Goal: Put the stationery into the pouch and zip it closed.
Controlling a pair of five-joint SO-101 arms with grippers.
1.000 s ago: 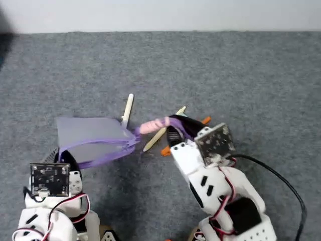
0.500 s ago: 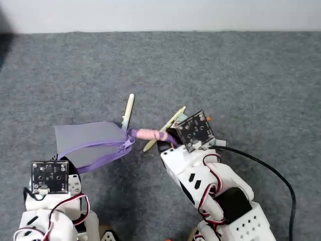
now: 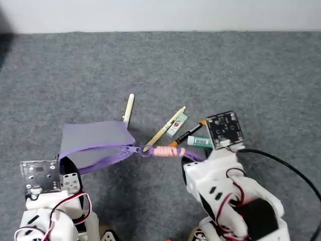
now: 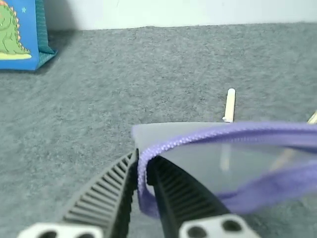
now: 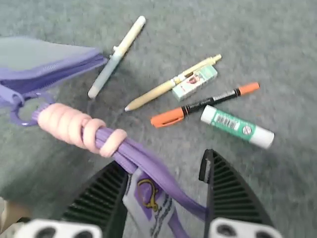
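Quick status from my side. My left claw [image 4: 142, 166] is clamped tight on the zip edge of the pouch [image 3: 93, 138], at the corner nearest that arm, so that end is pinned. The pouch is held up off the desk [image 3: 225, 70] and its mouth looks open, with the zip undone along the side facing my arms.

My right claw [image 5: 163, 161] is about half open. The strap [image 5: 148, 163] runs through the gap and its pink grip [image 5: 74, 126] sits just ahead, but I can't see anything actually being pinched.

None of the stationery is in yet. The white pen [image 3: 128, 108] lies on the desk below the pouch's far corner. The rest sits in a bunch near the zip-pull end: cream pen [image 3: 164, 129], the eraser [image 3: 177, 125] right against it, the marker [image 3: 188, 133] and the glue stick [image 3: 199, 142].

What matters here is that the bunch lies just beyond my right claw and well apart from the left one, which is busy anyway. So I reckon picking up is the right arm's job. The cream pen and marker lie roughly parallel on a slant, with their near ends aimed at the pouch's zip end. I'd want my jaws set across that slant, not along it. The strap also needs to be out of the gap first, or it could get grabbed along with a pen.
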